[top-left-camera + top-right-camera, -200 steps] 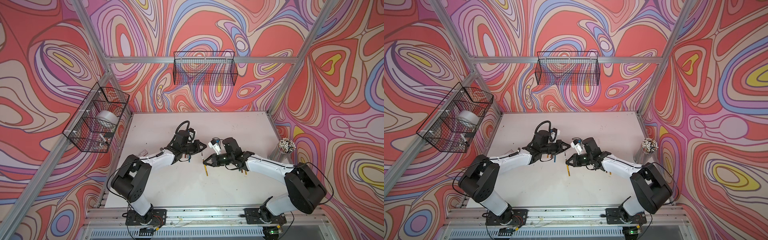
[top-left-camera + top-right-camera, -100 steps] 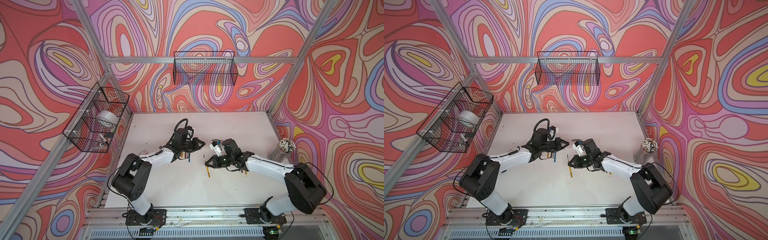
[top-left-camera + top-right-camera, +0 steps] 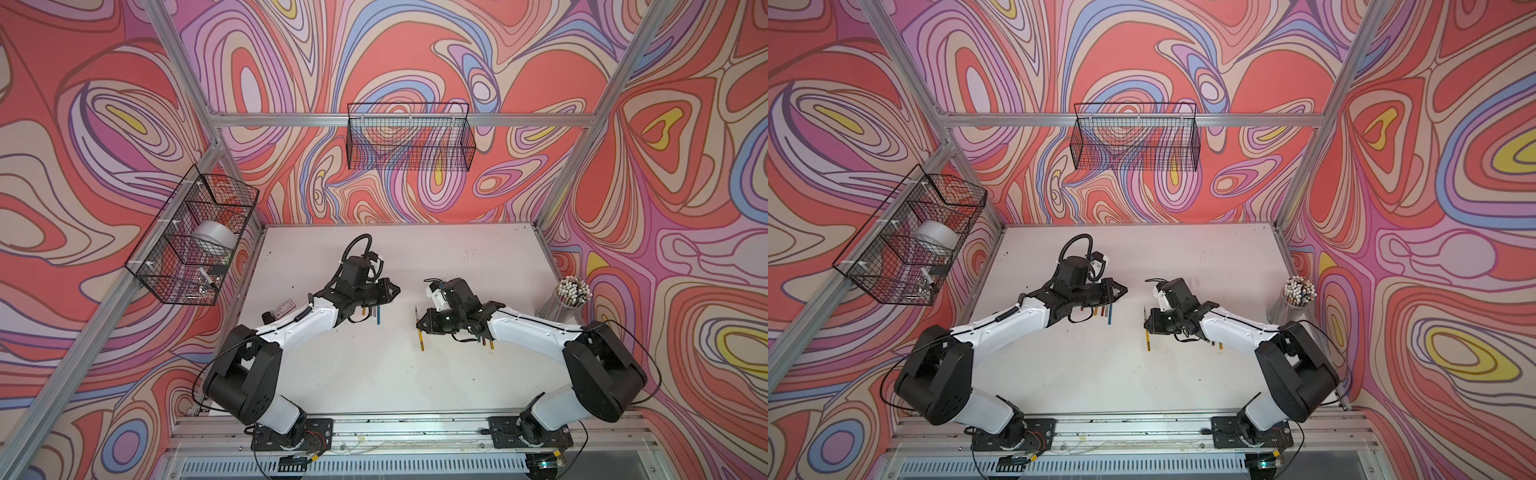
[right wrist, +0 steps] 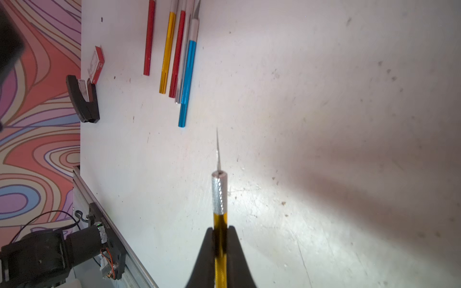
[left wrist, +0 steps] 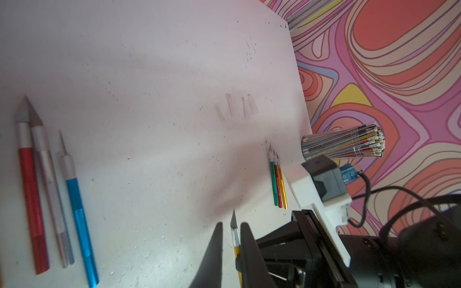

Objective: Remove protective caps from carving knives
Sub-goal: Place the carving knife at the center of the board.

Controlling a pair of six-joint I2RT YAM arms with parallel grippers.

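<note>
While right gripper [image 4: 220,232] clamps gold knife [image 4: 219,197], bare blade [image 4: 218,149] juts ahead

Stick-filled cup [image 5: 324,147] at table [image 3: 374,374] edge; stapler [image 4: 83,99] beside red box [image 4: 96,64].

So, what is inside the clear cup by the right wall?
A tight bundle of white-tipped sticks fills the cup. Whether anything lies beneath them is hidden.
</note>
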